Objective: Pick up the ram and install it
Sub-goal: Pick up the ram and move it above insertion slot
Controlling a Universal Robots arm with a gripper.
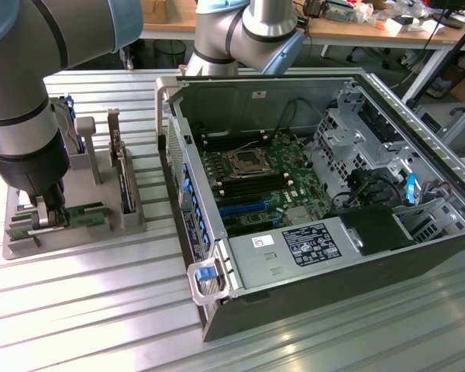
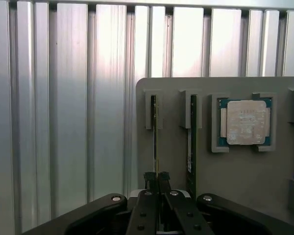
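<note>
At the tray (image 2: pixel 235 171), the gripper (image 2: pixel 157 177) is pinched on the ram (image 2: pixel 155 137), a thin stick that looks light, stiff and fragile, best held by its bare edges.

Looking out past the gripper (image 2: pixel 157 177) here, its two dark fingers (image 2: pixel 150 177) are pressed close together on the ram (image 2: pixel 155 132). The ram stands edge-on in a narrow slot of the grey holder (image 2: pixel 235 171), its far end tucked into a small grey bracket. Just beside it, a second ram stick (image 2: pixel 192 142) stands edge-on in the neighbouring slot, parallel and untouched. Beyond that one, the square processor chip (image 2: pixel 246 122) lies flat in its own nest, silver lid up, green border showing. The holder rests on the ribbed aluminium table (image 2: pixel 73 107), whose bright grooves run along the same line as the sticks.
</note>
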